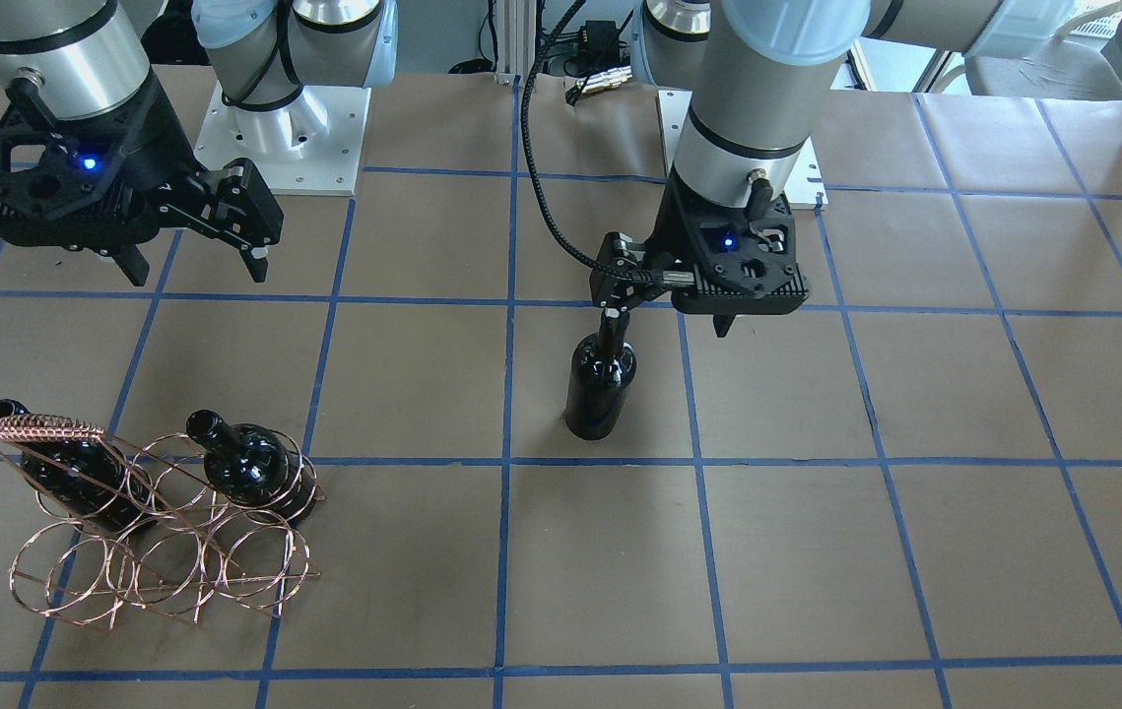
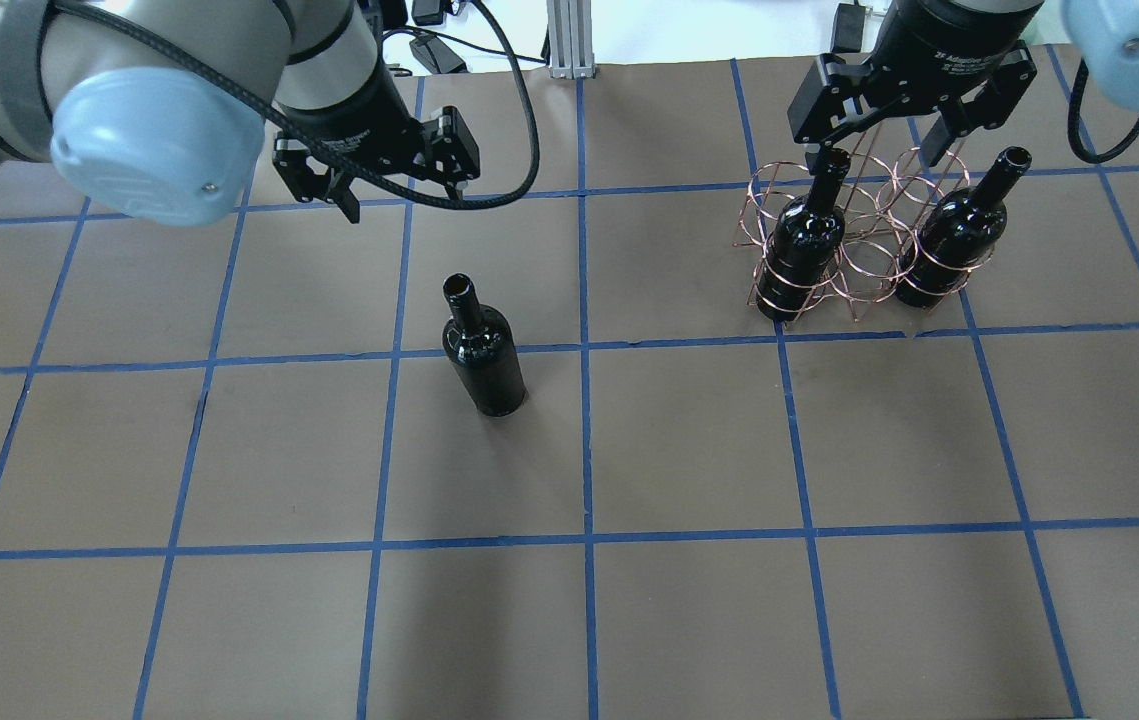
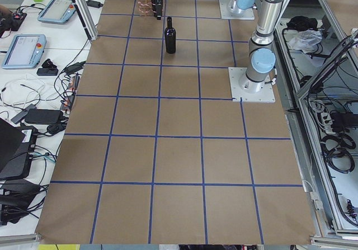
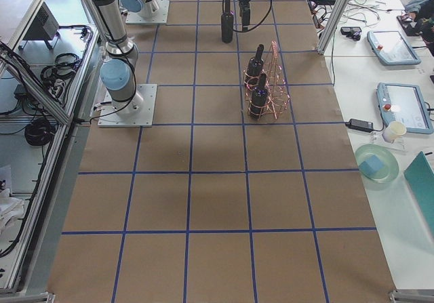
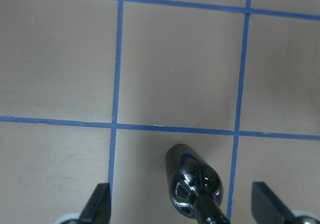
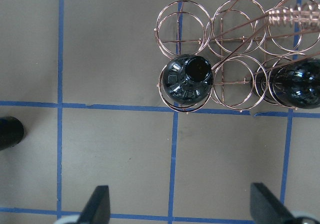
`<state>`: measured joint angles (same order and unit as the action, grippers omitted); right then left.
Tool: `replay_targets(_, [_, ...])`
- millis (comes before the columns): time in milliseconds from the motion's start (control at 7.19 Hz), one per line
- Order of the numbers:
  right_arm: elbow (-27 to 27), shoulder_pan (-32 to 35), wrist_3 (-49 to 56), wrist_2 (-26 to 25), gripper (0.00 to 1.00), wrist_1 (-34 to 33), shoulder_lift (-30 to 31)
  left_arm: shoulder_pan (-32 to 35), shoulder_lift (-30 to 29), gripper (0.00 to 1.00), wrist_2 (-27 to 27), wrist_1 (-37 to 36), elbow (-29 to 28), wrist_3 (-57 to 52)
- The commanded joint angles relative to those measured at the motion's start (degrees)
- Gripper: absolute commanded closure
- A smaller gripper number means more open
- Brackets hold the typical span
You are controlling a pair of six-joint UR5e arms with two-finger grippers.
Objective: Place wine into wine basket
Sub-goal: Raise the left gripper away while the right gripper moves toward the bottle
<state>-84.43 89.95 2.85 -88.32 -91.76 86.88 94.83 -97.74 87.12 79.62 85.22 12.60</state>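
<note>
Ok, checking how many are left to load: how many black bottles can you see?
3. One bottle and a second bottle sit in the wine basket, at the two ends of one row; the third bottle stands upright alone on the table. None looks hidden.

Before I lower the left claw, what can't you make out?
- Left wrist view: the mouth of the standing bottle is cut off by the bottom edge.
- Overhead: the right claw partly covers the back rings of the wine basket.
- Side views: the left claw and the bottle are too small to judge their gap.
</note>
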Motion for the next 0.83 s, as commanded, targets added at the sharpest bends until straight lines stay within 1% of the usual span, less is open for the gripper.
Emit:
replay_targets(0, [0.84,2.4,-2.92,0.34,0.0,-0.61,-0.92,-5.86,1.14,0.0,-0.29,0.45,-0.75,-2.04])
replay_targets(139, [1.98,5.73,-8.94,0.34,0.0,-0.7,-1.79,-9.1,1.41,0.0,-0.37,2.62,-0.75,-3.19])
replay_targets(278, [3.47,10.63,-15.96,0.26,0.0,-0.87,-3.46,-13.05,2.89,0.0,-0.2,2.91,-0.93,-10.16])
replay_targets(417, [5.23,14.25,-21.77,0.26,0.0,-1.31,-5.3,-16.31,3.69,0.0,-0.2,3.26,-1.02,-12.05])
replay_targets(556, [6.98,17.42,-26.36,0.26,0.0,-1.75,-7.32,-18.77,4.57,0.0,-0.02,5.09,-1.11,-12.42])
replay_targets(695, [7.44,20.06,-28.84,-0.09,0.0,-3.41,-8.38,-19.93,5.88,0.0,-0.02,6.15,-1.63,-15.04])
